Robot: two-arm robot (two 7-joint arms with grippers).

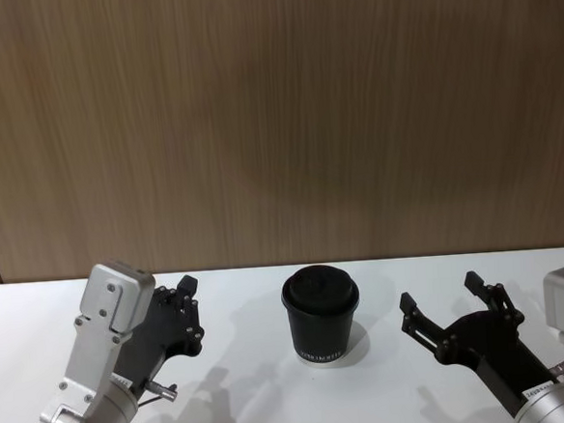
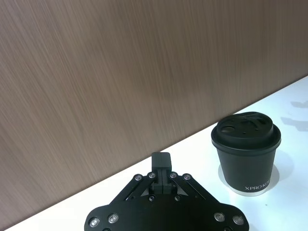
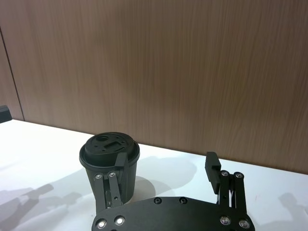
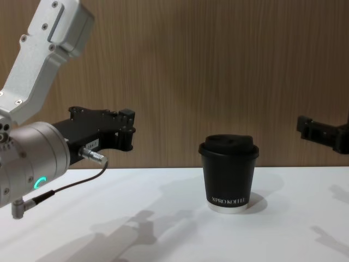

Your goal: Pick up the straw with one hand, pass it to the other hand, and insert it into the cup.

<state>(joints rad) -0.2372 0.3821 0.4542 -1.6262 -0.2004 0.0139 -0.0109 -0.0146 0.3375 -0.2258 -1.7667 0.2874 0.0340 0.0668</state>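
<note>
The right gripper (image 1: 441,293) is hovering with its jaws spread wide and empty, near the right of the cup (image 1: 321,317), which is standing upright and lidded in the middle of the table (image 1: 267,411), toward its back edge. The left gripper (image 1: 187,288) is hanging off the cup's other side, fingers pressed together on nothing. I'm judging the pick-up as not yet begun, so the next move is calling for one gripper to drop and pinch the straw before any hand-over.
</note>
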